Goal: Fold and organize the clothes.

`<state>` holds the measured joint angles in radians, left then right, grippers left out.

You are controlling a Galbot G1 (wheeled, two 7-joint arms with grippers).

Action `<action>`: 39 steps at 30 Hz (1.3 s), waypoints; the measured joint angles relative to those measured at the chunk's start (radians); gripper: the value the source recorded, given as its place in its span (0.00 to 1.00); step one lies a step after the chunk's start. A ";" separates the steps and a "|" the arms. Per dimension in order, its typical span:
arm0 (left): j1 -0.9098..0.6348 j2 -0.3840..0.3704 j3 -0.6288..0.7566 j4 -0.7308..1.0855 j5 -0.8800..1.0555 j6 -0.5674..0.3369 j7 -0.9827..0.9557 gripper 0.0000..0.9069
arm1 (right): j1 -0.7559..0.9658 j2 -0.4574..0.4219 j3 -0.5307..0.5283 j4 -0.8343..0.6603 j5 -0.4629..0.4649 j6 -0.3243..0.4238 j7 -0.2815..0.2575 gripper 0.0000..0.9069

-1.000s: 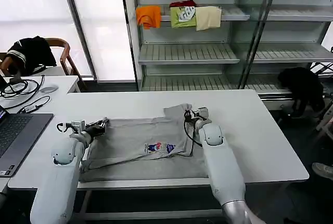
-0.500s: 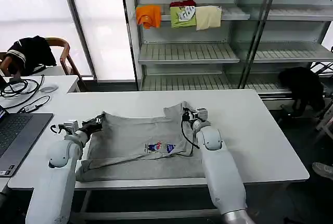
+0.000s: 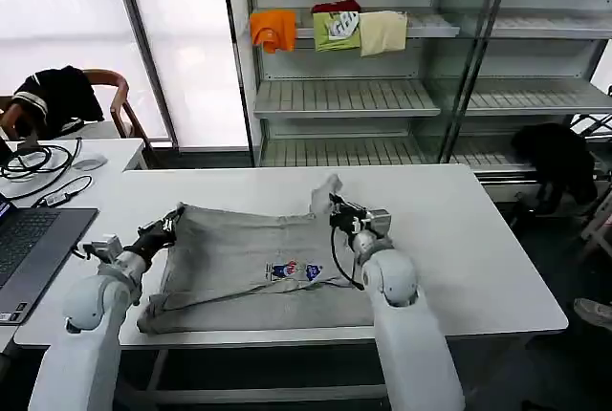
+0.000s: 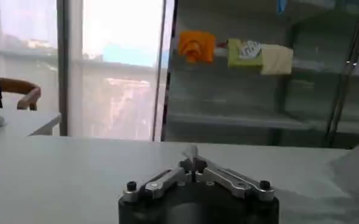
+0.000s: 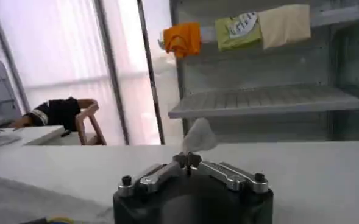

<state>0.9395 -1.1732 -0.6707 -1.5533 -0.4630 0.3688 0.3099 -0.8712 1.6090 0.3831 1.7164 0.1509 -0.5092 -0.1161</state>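
Head view: a white rectangular table (image 3: pixel 478 268) carries the light grey T-shirt (image 3: pixel 258 272), a soft, wrinkled cotton sheet spread out with its long axis across the table from side to side, its far edge lifted and its small multicolour chest print (image 3: pixel 294 270) facing up. The left gripper (image 3: pixel 163 230) is clamped on the shirt's far left corner. The right gripper (image 3: pixel 333 204) is clamped on the far right edge, where a pale tuft of cloth stands up between its closed metal fingers (image 5: pixel 199 167).

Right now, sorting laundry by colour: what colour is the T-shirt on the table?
Light grey T-shirt, clearest in the head view.
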 measured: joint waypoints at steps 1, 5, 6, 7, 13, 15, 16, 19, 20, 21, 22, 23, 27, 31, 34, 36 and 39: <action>0.012 0.003 -0.004 -0.005 -0.010 -0.005 0.002 0.01 | -0.020 -0.002 0.003 0.023 0.004 -0.004 0.001 0.00; 0.056 0.019 -0.019 -0.027 -0.054 -0.025 0.012 0.01 | -0.088 -0.025 0.016 0.100 0.017 -0.013 0.005 0.00; 0.065 0.022 -0.022 -0.030 -0.063 -0.029 0.014 0.00 | -0.103 -0.030 0.018 0.117 0.020 -0.015 0.006 0.00; 0.074 0.026 -0.024 -0.034 -0.072 -0.031 0.017 0.01 | -0.119 -0.035 0.022 0.132 0.022 -0.016 0.008 0.00; 0.118 0.044 -0.035 -0.047 -0.108 -0.041 0.029 0.01 | -0.197 -0.053 0.038 0.204 0.033 -0.023 0.013 0.00; 0.130 0.049 -0.038 -0.048 -0.117 -0.042 0.033 0.01 | -0.218 -0.059 0.042 0.222 0.035 -0.025 0.016 0.00; 0.135 0.051 -0.040 -0.051 -0.122 -0.043 0.035 0.01 | -0.227 -0.060 0.045 0.229 0.036 -0.028 0.018 0.00; 0.149 0.058 -0.048 -0.060 -0.138 -0.042 0.042 0.01 | -0.253 -0.067 0.053 0.242 0.037 -0.035 0.026 0.00; 0.154 0.060 -0.051 -0.063 -0.143 -0.041 0.046 0.01 | -0.261 -0.071 0.054 0.246 0.038 -0.036 0.026 0.00; 0.159 0.062 -0.054 -0.066 -0.147 -0.039 0.048 0.01 | -0.269 -0.076 0.054 0.252 0.039 -0.037 0.026 0.00; 0.163 0.064 -0.057 -0.068 -0.151 -0.038 0.051 0.01 | -0.276 -0.079 0.054 0.257 0.040 -0.039 0.026 0.00; 0.168 0.067 -0.060 -0.071 -0.153 -0.036 0.055 0.01 | -0.282 -0.082 0.054 0.261 0.042 -0.040 0.026 0.00; 0.183 0.074 -0.069 -0.079 -0.163 -0.032 0.069 0.01 | -0.308 -0.088 0.062 0.280 0.045 -0.048 0.031 0.00; 0.199 0.079 -0.081 -0.092 -0.177 -0.029 0.084 0.01 | -0.334 -0.099 0.075 0.301 0.057 -0.054 0.032 0.00; 0.213 0.079 -0.091 -0.103 -0.183 -0.029 0.094 0.01 | -0.353 -0.111 0.084 0.317 0.067 -0.060 0.033 0.00; 0.222 0.079 -0.097 -0.106 -0.183 -0.029 0.099 0.01 | -0.366 -0.120 0.089 0.330 0.071 -0.061 0.031 0.00; 0.234 0.079 -0.105 -0.112 -0.183 -0.029 0.108 0.01 | -0.386 -0.130 0.090 0.347 0.072 -0.061 0.027 0.00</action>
<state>1.1733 -1.0940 -0.7755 -1.6657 -0.6459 0.3397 0.4177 -1.2576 1.4789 0.4733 2.0634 0.2233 -0.5705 -0.0891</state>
